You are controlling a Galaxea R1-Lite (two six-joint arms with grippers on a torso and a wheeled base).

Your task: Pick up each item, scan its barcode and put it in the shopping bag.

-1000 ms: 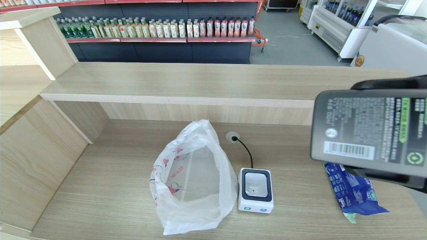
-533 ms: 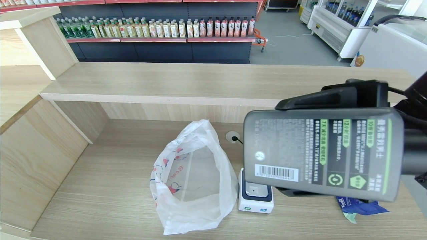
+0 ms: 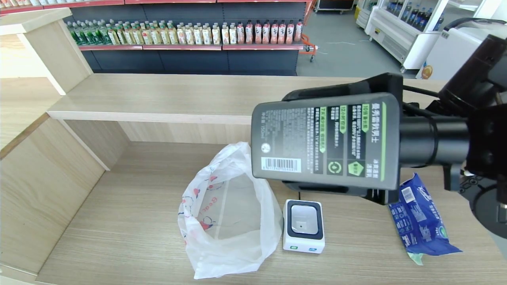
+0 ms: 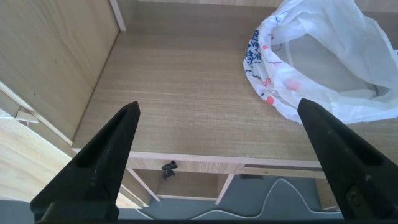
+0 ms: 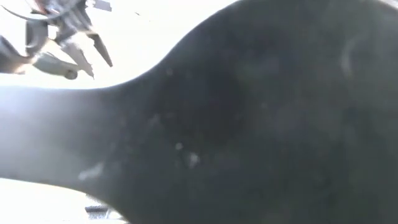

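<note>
Right gripper (image 3: 340, 138): clamped on grey bottle (image 3: 317, 130), above scanner (image 3: 304, 225).
Left gripper (image 4: 217, 155): spread, over worktop (image 4: 186, 93) beside bag (image 4: 323, 68).

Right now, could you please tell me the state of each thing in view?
bottle: held on its side above the counter, barcode facing the head camera.
right gripper: shut on the bottle.
left gripper: open, empty.
bag: open, looks empty.
scanner: flat on the counter, window uncovered.
blue packet: lying on the counter.
</note>
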